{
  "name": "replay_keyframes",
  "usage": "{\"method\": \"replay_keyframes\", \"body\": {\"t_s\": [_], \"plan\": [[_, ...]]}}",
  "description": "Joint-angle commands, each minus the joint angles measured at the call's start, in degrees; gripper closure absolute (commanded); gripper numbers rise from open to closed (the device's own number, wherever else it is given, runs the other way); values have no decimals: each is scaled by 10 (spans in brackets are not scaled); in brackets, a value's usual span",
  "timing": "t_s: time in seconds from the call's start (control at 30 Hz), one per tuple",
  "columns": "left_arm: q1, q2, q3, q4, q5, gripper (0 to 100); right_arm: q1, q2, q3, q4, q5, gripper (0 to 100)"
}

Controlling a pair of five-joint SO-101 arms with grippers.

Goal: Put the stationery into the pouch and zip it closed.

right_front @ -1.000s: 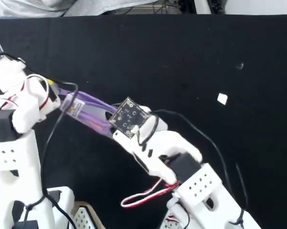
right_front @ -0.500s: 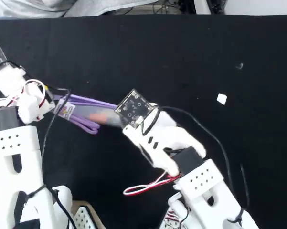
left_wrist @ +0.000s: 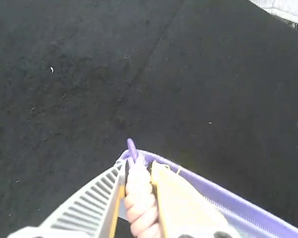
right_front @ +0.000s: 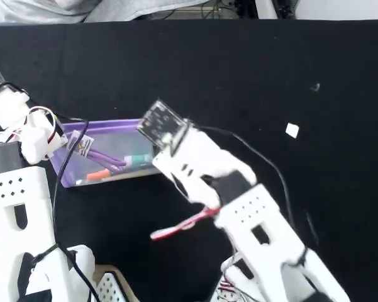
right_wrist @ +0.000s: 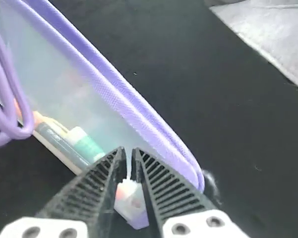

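The purple pouch is held up in the air above the black table, towards the left of the high view. The right gripper is pinching tight on the pouch's end, the left gripper is clamping its opposite corner, and pens are showing through the clear wall

We saw a pouch of smooth, frosted, see-through plastic, edged in purple woven tape. The worktop wore a matt black cloth, faintly fuzzy and flecked with lint. The left gripper was matt white plastic and the right gripper black plastic, both with ribbed faces. Soft grey cloth lay along the far edge.
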Motion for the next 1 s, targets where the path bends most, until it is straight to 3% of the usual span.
{"method": "replay_keyframes", "body": {"t_s": [0.0, 0.13, 0.43, 0.6, 0.73, 0.97], "plan": [[6, -18, 0, 8, -1, 970, -6, 54, -124, 63, 4, 915], [7, -18, -2, 19, -1, 970, -9, 99, -209, 115, 56, 849], [6, -22, -6, 20, -1, 970, -52, 182, -302, 169, 197, 846], [6, -107, 0, 20, -1, 970, -45, 250, -377, 226, 266, 846], [11, -215, 16, 18, -4, 970, -47, 264, -428, 291, 281, 846], [45, -325, 124, -9, -4, 970, -52, 263, -400, 295, 277, 848]]}}
